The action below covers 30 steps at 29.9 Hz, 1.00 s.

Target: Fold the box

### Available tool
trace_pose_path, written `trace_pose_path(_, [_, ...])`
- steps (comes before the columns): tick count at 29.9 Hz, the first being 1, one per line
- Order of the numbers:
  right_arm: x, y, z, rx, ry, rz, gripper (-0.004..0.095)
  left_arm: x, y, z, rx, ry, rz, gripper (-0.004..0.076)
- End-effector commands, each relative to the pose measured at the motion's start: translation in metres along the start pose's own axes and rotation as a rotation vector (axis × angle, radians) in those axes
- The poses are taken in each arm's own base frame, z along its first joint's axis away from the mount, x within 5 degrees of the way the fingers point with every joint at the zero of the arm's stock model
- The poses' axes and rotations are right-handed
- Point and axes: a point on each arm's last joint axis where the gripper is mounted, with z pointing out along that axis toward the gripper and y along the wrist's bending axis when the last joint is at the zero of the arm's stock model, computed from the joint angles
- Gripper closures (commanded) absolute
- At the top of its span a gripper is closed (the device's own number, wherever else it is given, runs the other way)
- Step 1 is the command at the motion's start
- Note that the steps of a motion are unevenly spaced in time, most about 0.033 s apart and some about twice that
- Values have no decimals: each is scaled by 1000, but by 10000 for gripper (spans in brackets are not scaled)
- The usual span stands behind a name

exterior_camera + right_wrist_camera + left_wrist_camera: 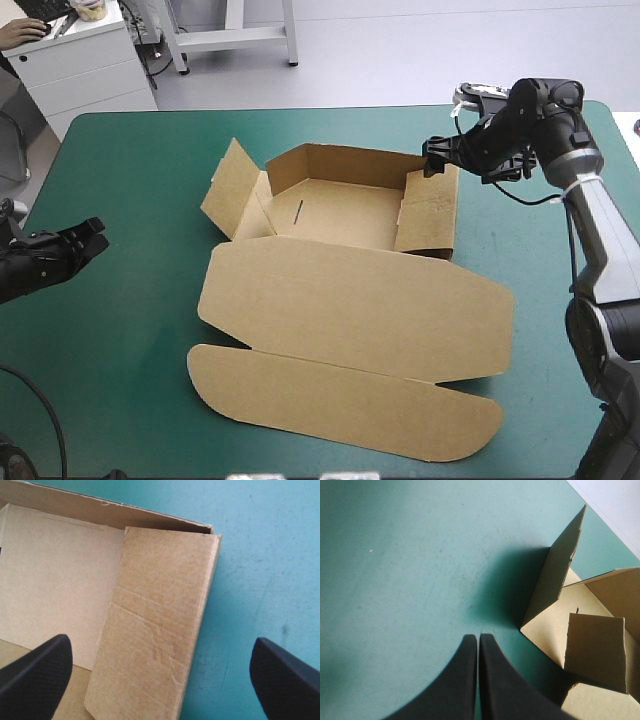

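The brown box [340, 290] lies mid-table as an open tray, its lid flat toward the near edge. Its far and right walls stand; the left flap [228, 188] leans outward. My right gripper [437, 157] hovers over the tray's right wall [155, 630], open, one finger on each side of it, touching nothing. My left gripper [92, 237] hovers near the table's left edge, shut and empty, well to the left of the box. In the left wrist view its gripper [478, 639] points at the bare cover, with the raised left flap [555, 575] ahead and to one side.
The teal-green cover [130, 330] stretches bare around the box. A white cabinet [80, 60] stands beyond the far left corner, with a person's hand [22, 33] resting on top of it, off the table.
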Motion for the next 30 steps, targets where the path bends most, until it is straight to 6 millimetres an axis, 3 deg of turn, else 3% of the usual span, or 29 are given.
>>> trace_pose_path(1, [10,3,-36,-18,-45,30,22,-8,-12,-9,46,-71,-43,734])
trace_pose_path(7, [33,-2,-17,4,49,82,22,-9,-13,-9,58,-79,-61,734])
trace_pose_path(19, [28,-8,35,-12,91,130,22,-9,-13,-9,58,-79,-61,734])
trace_pose_path(22, [28,-11,47,-6,120,136,62,-9,-13,-9,58,-79,-61,734])
trace_pose_path(26, [29,-12,51,1,136,136,255,-9,-13,-9,58,-79,-61,734])
trace_pose_path(30, [31,-12,51,5,153,110,693,-9,-13,-9,58,-79,-61,734])
